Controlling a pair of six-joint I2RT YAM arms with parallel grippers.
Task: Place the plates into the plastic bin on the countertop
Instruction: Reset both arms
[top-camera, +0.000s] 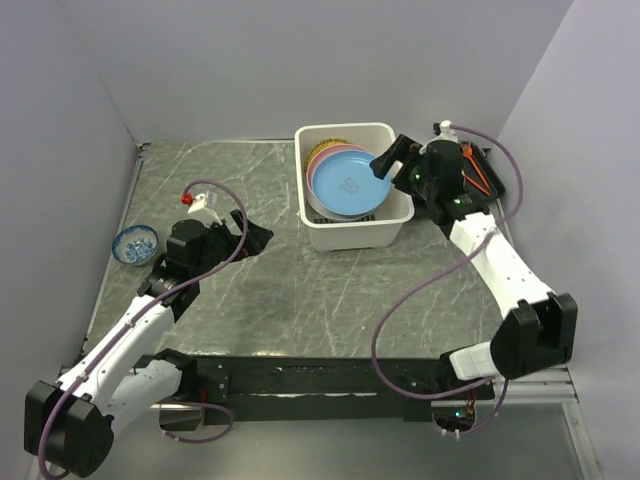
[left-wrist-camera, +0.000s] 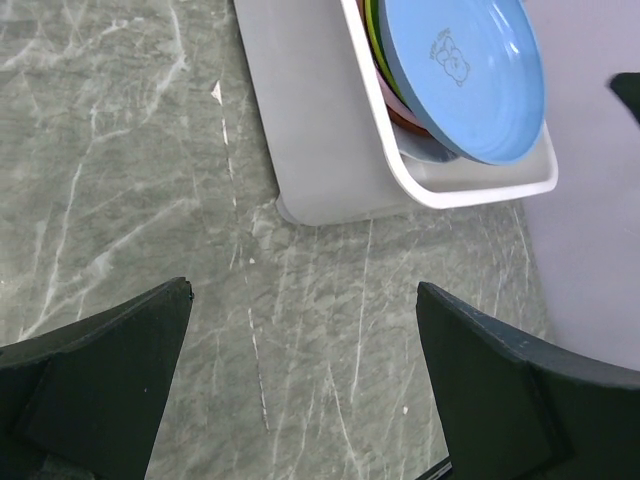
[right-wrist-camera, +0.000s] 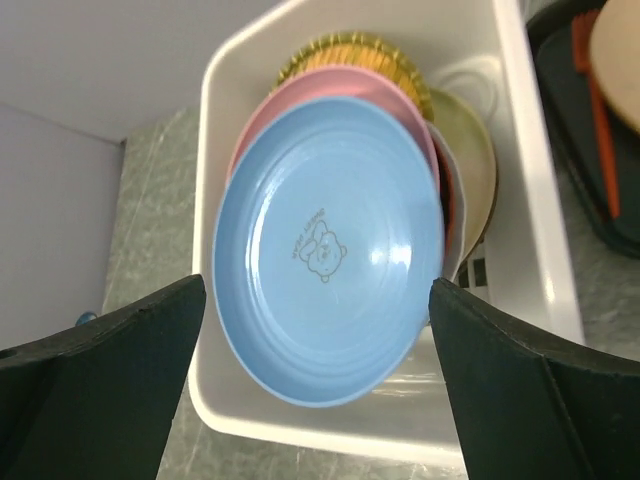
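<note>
The white plastic bin (top-camera: 352, 232) stands on the grey-green countertop (top-camera: 300, 300) at the back middle. Several plates lie stacked in it, tilted. A blue plate (top-camera: 348, 182) with a bear print is on top, over a pink plate (right-wrist-camera: 330, 90), a yellow lattice plate (right-wrist-camera: 350, 50) and a cream plate (right-wrist-camera: 478, 170). My right gripper (top-camera: 390, 162) hovers open and empty over the bin's right rim, with the blue plate (right-wrist-camera: 330, 260) below its jaws (right-wrist-camera: 318, 300). My left gripper (top-camera: 252, 236) is open and empty, well above bare countertop left of the bin (left-wrist-camera: 320, 130).
A small blue patterned bowl (top-camera: 134, 244) sits by the left wall. A flat black tray (right-wrist-camera: 600, 170) holding an orange utensil lies right of the bin, behind my right gripper. Walls close in on the left, back and right.
</note>
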